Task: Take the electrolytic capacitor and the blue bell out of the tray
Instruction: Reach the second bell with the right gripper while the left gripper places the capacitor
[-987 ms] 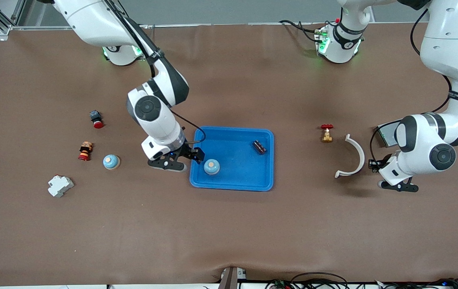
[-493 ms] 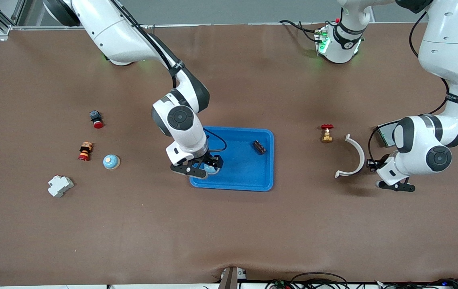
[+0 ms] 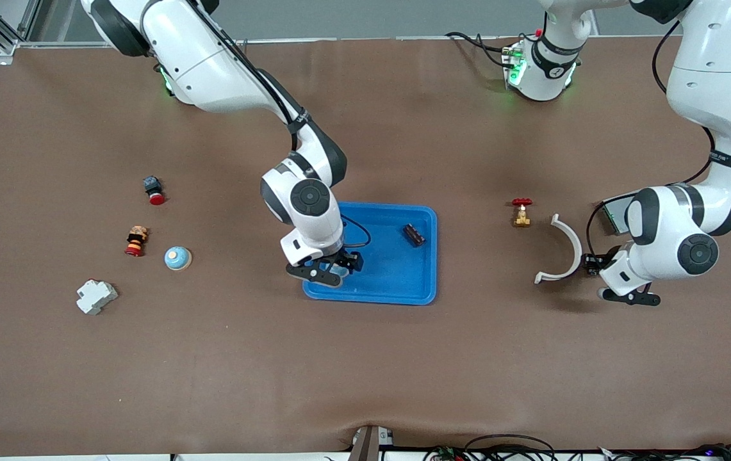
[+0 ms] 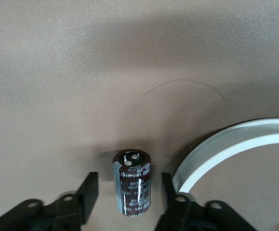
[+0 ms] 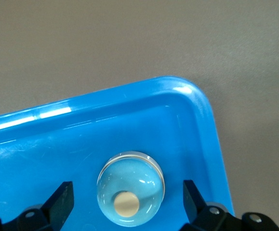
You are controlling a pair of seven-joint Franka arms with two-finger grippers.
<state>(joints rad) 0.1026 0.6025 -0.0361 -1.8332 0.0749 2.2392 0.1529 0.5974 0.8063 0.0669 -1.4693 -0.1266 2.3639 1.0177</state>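
listing what sits under my two tools.

item: bell [image 5: 130, 188], pale blue dome with a cream button on top, resting in the blue tray [image 5: 187, 125] at a rounded corner. my right gripper [image 3: 332, 269] hangs over it, fingers [image 5: 61, 199] spread wide, one on each side, neither touching.

item: capacitor [image 4: 131, 182], dark maroon cylinder with printed lettering and two terminals on its end cap, lying on the brown table [image 4: 81, 72]. my left gripper [image 4: 127, 192] is open around it, a gap showing on both sides.

item: second capacitor [image 3: 413, 234], lying in the tray toward the left arm's end.

edges: tray wall close beside the bell on two sides; a white curved piece [image 4: 226, 149] just beside one left finger [image 4: 171, 185].

room: bare table ahead of the left gripper; open tray floor between bell and second capacitor.
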